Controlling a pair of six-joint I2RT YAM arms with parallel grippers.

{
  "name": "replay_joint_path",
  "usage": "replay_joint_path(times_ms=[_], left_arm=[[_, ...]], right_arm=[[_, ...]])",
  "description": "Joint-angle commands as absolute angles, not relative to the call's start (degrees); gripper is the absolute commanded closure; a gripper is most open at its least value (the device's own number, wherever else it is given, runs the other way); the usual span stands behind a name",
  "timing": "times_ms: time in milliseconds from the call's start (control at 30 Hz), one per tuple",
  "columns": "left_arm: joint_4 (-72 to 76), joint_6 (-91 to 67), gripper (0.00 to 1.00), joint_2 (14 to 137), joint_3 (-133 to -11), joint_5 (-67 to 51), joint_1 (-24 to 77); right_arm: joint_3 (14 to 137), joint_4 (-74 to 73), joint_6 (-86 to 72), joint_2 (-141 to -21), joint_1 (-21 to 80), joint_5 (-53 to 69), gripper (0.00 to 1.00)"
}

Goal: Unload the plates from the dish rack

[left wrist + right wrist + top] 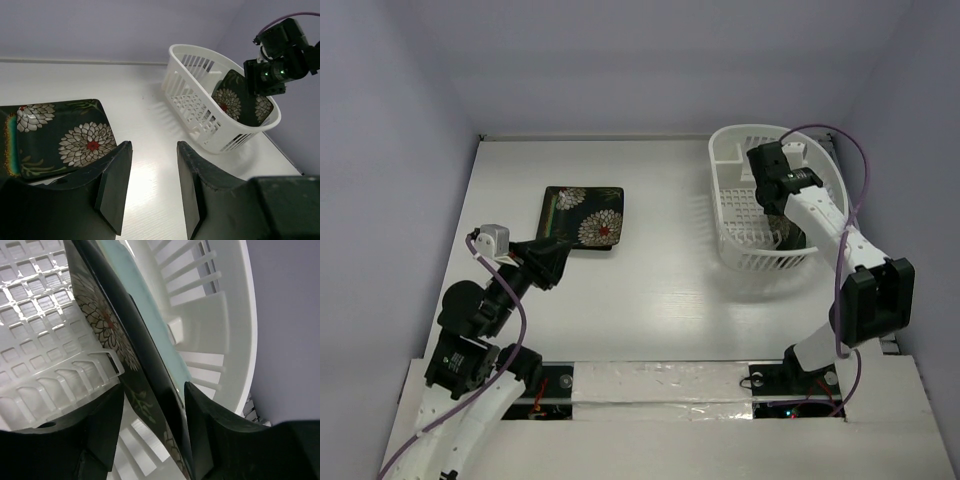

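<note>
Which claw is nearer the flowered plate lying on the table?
Left. The left claw is just short of the plate; the right claw is far off, inside the basket.

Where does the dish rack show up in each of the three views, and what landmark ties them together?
Top external: dish rack at upper right, under the right arm.
Left wrist: dish rack right of centre, seen from outside.
Right wrist: dish rack fills the picture, seen from inside.
Shared landmark: the right gripper reaching into it, fingers either side of the flowered plate.
</note>
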State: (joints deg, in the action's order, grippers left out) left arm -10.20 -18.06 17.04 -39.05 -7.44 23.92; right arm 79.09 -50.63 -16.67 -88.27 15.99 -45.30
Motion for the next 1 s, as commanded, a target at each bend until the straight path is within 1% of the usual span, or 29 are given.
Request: replay_joint_path(times_ms=[0,100,133,200,233,300,333,467,500,533,833,967], left_arm=[[-8.53,-17.49,0.62,16.08,-41.57,-6.59,24.70],[-8.26,-17.49,0.62,16.00,-41.57,-6.59,25.22],[-8.17,-17.49,0.62,16.00,-41.57,-6.68,25.22],[-8.09,-17.49,0.62,16.00,-41.48,-6.77,25.22],[-8.09,-17.49,0.62,16.00,-41.48,-6.85,25.75],[-7.91,-17.49,0.62,16.00,-41.48,-6.86,25.75],[-7.91,-17.49,0.62,15.91,-41.48,-6.86,25.75],[-7.82,-17.40,0.61,16.00,-41.48,-6.59,25.75],[-7.74,-17.40,0.61,16.00,-41.48,-6.50,25.75],[-7.65,-17.40,0.61,16.00,-41.48,-6.33,25.75],[-7.47,-17.49,0.61,16.70,-41.31,-6.33,25.75],[-7.38,-17.49,0.61,16.79,-41.22,-6.59,25.75]], right_arm=[[83.14,-50.62,-15.21,-89.29,15.56,-47.20,0.44],[84.20,-51.24,-15.03,-90.35,15.56,-47.81,0.54],[84.37,-51.33,-15.12,-90.35,15.56,-48.16,0.61],[84.29,-51.24,-14.94,-89.56,15.56,-48.69,0.67],[84.29,-51.07,-14.51,-89.13,15.56,-48.95,0.73],[84.72,-51.15,-14.07,-88.16,15.56,-48.87,0.74],[84.90,-50.98,-13.63,-87.72,15.56,-48.61,0.80],[86.56,-51.68,-12.22,-86.84,15.56,-48.69,0.96],[86.92,-51.94,-12.04,-86.66,15.56,-48.69,0.97],[87.18,-51.94,-11.34,-86.49,15.56,-49.04,1.00],[87.63,-50.71,-7.56,-84.46,17.14,-51.68,1.00],[88.59,-50.98,-6.33,-83.76,19.76,-53.96,1.00]])
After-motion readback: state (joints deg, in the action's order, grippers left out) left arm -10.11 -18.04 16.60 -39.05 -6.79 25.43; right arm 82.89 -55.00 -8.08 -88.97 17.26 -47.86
